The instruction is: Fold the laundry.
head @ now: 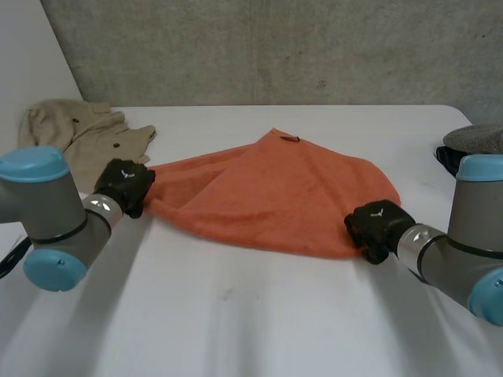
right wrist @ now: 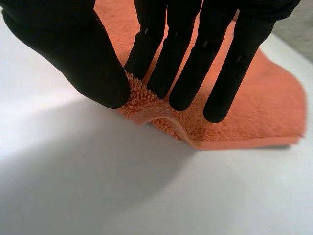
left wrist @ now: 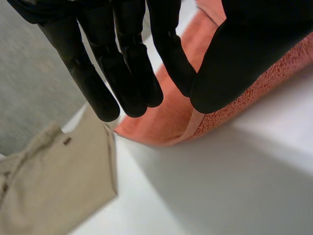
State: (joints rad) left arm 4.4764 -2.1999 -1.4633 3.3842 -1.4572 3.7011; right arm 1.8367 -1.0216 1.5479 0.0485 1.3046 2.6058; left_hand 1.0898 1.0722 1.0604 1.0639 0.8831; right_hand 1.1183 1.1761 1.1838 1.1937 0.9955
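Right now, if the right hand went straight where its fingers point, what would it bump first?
The orange towel: the right hand pinches its edge, so it would probably just push deeper into that cloth.

The light is soft and diffuse, bright all round; the white table glows, close to washed out beside the towel in the wrist views; the wall looks duller.

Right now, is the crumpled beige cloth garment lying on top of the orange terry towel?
No, the beige garment lies on the white table beside the orange towel, not on it.
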